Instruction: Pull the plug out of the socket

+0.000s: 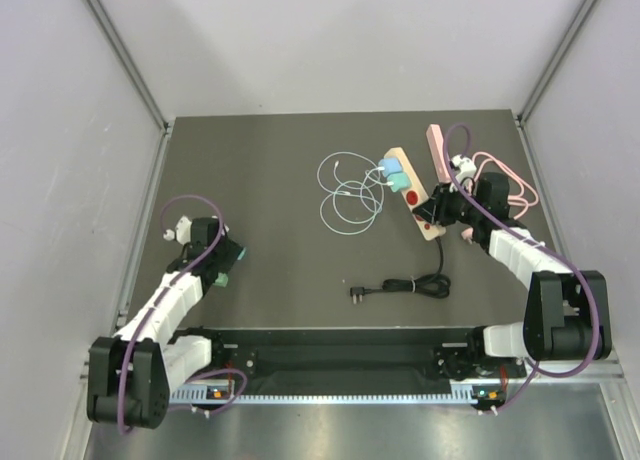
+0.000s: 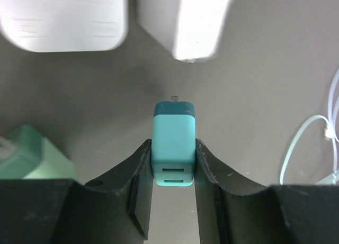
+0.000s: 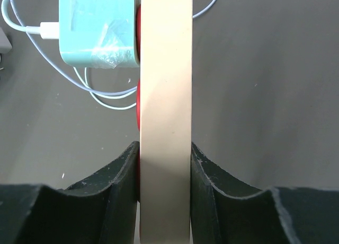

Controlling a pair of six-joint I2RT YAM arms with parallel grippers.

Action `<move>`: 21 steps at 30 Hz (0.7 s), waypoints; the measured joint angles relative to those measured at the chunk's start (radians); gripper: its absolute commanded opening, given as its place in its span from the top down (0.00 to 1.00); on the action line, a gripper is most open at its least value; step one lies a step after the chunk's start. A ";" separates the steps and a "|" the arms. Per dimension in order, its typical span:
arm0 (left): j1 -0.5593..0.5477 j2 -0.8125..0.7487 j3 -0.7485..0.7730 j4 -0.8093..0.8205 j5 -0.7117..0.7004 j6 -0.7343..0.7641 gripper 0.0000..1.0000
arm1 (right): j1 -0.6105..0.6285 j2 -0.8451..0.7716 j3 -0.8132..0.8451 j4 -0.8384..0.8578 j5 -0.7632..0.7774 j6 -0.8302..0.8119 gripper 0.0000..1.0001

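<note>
My left gripper (image 2: 174,151) is shut on a teal charger plug (image 2: 174,138). Its metal prong shows at the far end, and it is held free at the table's left side (image 1: 228,253), far from the strip. My right gripper (image 3: 164,148) is shut on the beige power strip (image 3: 164,95) near its front end (image 1: 440,218). A light-blue charger (image 3: 98,26) with a white cable (image 3: 32,29) sits plugged into the strip. In the top view the light-blue charger (image 1: 392,166) and a green plug (image 1: 401,181) sit on the strip (image 1: 418,202).
A mint-green plug (image 2: 26,156) lies by my left gripper. White cable loops (image 1: 348,195) lie left of the strip. A pink power strip (image 1: 437,145) with a pink plug (image 1: 462,165) and pink cord sits behind it. A black cable (image 1: 405,286) lies in front.
</note>
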 measured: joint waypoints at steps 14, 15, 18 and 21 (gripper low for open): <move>0.031 0.029 0.021 -0.097 -0.131 -0.005 0.21 | -0.033 0.000 0.000 0.000 -0.017 0.007 1.00; 0.033 0.032 0.027 -0.103 -0.135 -0.003 0.17 | -0.033 0.000 0.000 0.000 -0.017 0.008 1.00; 0.035 0.033 0.050 -0.124 -0.149 0.004 0.10 | -0.033 0.000 0.000 0.000 -0.018 0.007 1.00; 0.035 0.023 0.073 -0.135 -0.150 0.023 0.06 | -0.033 0.000 0.000 0.000 -0.018 0.008 1.00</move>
